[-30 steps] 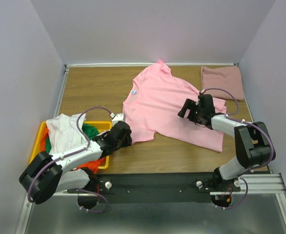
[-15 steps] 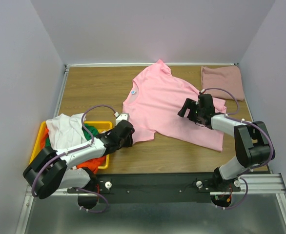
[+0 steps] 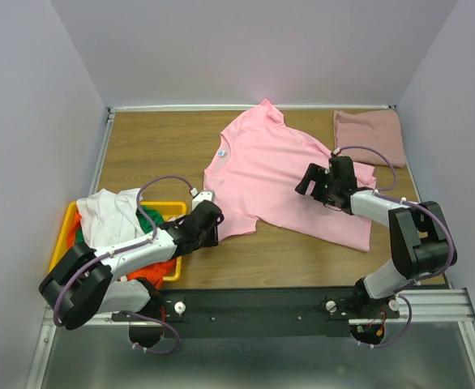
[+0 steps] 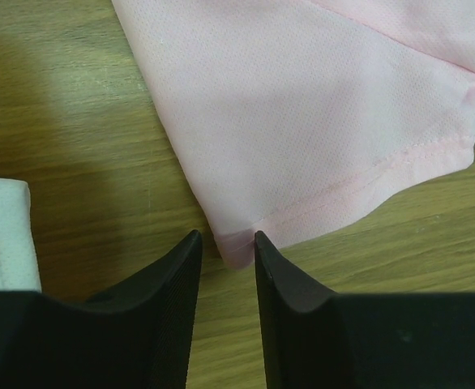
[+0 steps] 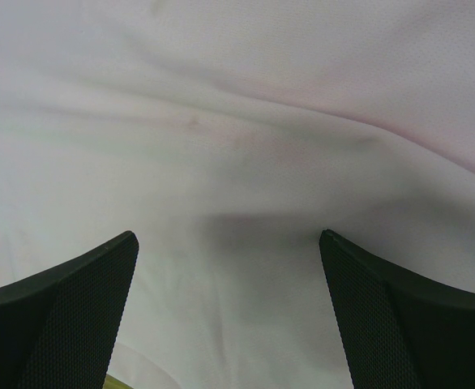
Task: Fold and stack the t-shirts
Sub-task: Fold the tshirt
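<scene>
showing a wooden table [image 3: 156, 146] from above, with two robot arms bolted at its near edge and five t-shirts in view. one bright pink t-shirt [image 3: 278, 174] lies spread flat across the middle of the table, its single small neck label [image 3: 222, 151] showing at the collar. one dusty rose t-shirt [image 3: 369, 136] sits folded in the far right corner, just beside the pink shirt's edge. one yellow bin [image 3: 173, 271] stands at the near left and holds three crumpled shirts: one white t-shirt [image 3: 108, 217] draped on top, one green t-shirt [image 3: 150, 219] beside it and one orange t-shirt [image 3: 73, 227] underneath. the left gripper [image 4: 225, 243] is low at the near left corner of the pink shirt; its two fingers stand a narrow gap apart, with the stitched hem corner right at their tips and bare wood visible between them. the right gripper [image 5: 229, 243] hangs over the right half of the pink shirt, its two fingers spread wide apart, with only pale pink fabric beneath them.
</scene>
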`<move>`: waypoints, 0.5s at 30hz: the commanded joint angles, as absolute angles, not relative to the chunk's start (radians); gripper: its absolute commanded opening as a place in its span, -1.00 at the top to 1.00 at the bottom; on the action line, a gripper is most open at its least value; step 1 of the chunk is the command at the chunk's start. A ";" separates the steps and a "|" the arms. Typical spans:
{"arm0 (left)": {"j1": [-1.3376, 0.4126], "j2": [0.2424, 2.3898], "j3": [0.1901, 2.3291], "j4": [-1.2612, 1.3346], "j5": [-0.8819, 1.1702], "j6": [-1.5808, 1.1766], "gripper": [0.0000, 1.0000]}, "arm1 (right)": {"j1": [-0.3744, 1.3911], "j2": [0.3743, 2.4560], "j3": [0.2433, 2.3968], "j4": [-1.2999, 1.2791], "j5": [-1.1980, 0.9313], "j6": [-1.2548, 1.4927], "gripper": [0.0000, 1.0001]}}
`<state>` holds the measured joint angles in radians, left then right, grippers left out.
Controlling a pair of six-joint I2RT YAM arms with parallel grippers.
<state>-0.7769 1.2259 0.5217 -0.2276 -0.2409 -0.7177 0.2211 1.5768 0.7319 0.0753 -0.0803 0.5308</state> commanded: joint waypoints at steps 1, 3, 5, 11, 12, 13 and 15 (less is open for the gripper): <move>-0.782 1.238 0.543 -0.247 -0.239 -0.709 0.23 | 0.222 1.611 0.718 0.011 -0.066 0.525 -1.00; -0.782 1.236 0.541 -0.245 -0.239 -0.709 0.24 | 0.222 1.608 0.716 0.011 -0.066 0.525 -1.00; -0.784 1.239 0.545 -0.247 -0.235 -0.706 0.24 | 0.222 1.608 0.716 0.011 -0.066 0.525 -1.00; -0.784 1.266 0.557 -0.253 -0.233 -0.698 0.27 | 0.221 1.606 0.718 0.011 -0.069 0.525 -1.00; -0.785 1.270 0.560 -0.255 -0.233 -0.696 0.29 | 0.222 1.606 0.719 0.011 -0.069 0.525 -1.00; -0.785 1.272 0.563 -0.255 -0.235 -0.696 0.36 | 0.221 1.606 0.719 0.011 -0.069 0.525 -1.00; -0.788 1.281 0.572 -0.256 -0.236 -0.695 0.38 | 0.222 1.609 0.718 0.011 -0.069 0.525 -1.00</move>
<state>-0.7803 1.2663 0.5369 -0.2352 -0.2394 -0.7040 0.2211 1.5768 0.7319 0.0753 -0.0803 0.5308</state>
